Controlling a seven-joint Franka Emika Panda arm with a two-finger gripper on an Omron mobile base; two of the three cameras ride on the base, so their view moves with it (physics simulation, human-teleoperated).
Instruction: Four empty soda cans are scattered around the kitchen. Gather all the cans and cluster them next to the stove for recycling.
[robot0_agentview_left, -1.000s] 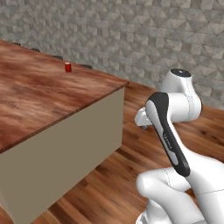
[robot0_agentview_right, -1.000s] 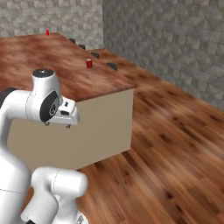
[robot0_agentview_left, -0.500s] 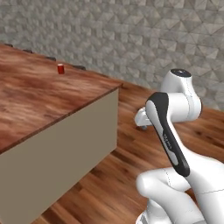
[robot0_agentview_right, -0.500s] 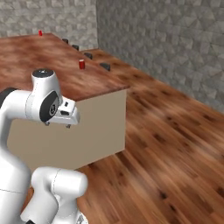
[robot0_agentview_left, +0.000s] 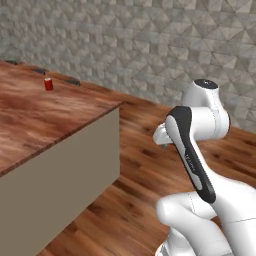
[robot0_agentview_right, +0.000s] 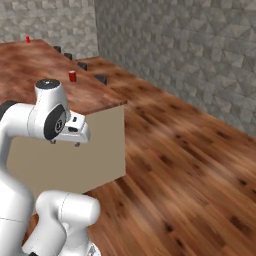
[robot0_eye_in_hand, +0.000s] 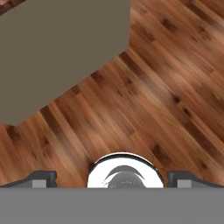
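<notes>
The whole scene is sliding left in the base views since a second ago, so the base is driving or turning, not the things. A red can (robot0_agentview_left: 48, 84) is standing upright on the desk (robot0_agentview_left: 45, 125) near its far edge, with a second can (robot0_agentview_right: 28, 39) sitting well beyond it. The gripper (robot0_eye_in_hand: 112, 178) is hanging over the floor (robot0_eye_in_hand: 144, 109) with jaws apart, holding nothing. I judge the main risks are the base clipping the desk corner, or stopping with the can beyond the arm's reach.
</notes>
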